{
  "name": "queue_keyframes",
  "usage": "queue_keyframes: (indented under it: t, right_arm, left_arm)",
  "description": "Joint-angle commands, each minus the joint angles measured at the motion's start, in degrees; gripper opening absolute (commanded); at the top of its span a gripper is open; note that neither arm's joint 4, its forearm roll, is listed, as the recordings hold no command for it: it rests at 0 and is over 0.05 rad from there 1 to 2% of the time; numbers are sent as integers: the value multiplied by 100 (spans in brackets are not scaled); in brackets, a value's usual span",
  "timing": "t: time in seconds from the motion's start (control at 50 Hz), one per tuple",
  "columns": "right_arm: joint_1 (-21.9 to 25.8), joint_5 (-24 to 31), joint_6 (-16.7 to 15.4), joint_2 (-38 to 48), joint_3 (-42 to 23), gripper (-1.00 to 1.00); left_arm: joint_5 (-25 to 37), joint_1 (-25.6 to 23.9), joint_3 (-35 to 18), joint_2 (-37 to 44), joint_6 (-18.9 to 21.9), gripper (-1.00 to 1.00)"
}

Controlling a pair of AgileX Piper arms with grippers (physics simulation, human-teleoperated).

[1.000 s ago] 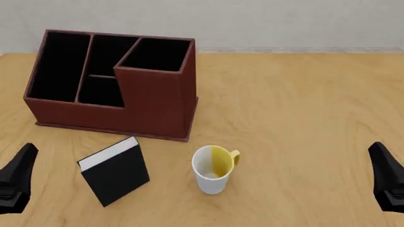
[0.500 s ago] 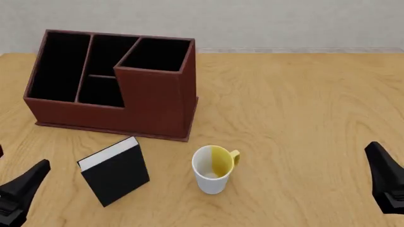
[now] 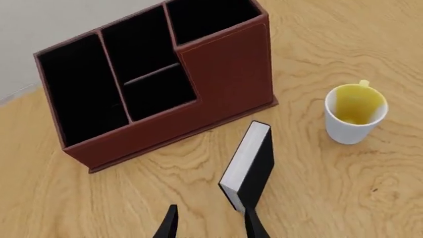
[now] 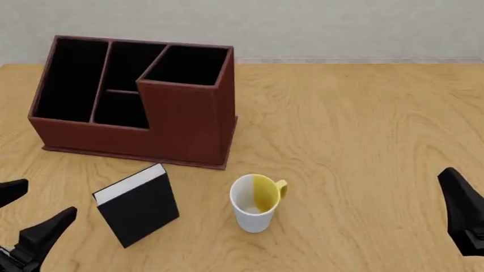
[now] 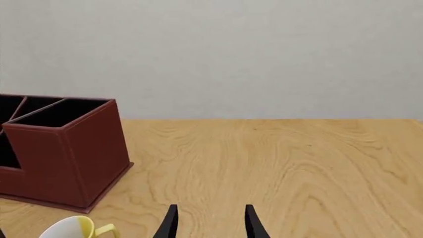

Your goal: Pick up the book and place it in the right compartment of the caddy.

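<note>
The black book (image 4: pixel 138 208) with its white page edge on top stands on the table in front of the reddish-brown caddy (image 4: pixel 181 124). The caddy's tall right compartment (image 4: pixel 185 65) shows a black inside. My left gripper (image 4: pixel 49 198) is open at the front left, a little left of the book. In the left wrist view the book (image 3: pixel 251 161) lies just beyond the open left gripper (image 3: pixel 210 224), near one fingertip (image 3: pixel 253 225). My right gripper (image 4: pixel 461 209) hangs far right, and the right wrist view shows this gripper (image 5: pixel 210 223) open and holding nothing.
A white mug (image 4: pixel 255 203) with a yellow inside and handle stands to the right of the book, in front of the caddy's right corner. The caddy's lower left slots (image 4: pixel 76 79) are black-lined. A pale wall runs behind the table's far edge.
My left gripper has moved right toward the book and turned, so both of its fingers now show in the front view. The right gripper has barely shifted. Book, mug and caddy stay put.
</note>
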Motion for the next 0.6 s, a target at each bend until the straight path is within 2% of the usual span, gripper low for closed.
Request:
queue_keyframes:
  t: [0.02,0.36,0.6]
  right_arm:
    - [-3,-15,68,-1,4,100]
    - [-33,1,80,-1,-15,100]
    - [-56,56,63,-1,-82,100]
  left_arm:
    - [-480,-139,210,621,3,100]
    - [-1976,-86,576,1953,51,100]
    - [-2610,-207,636,2601,-54,100]
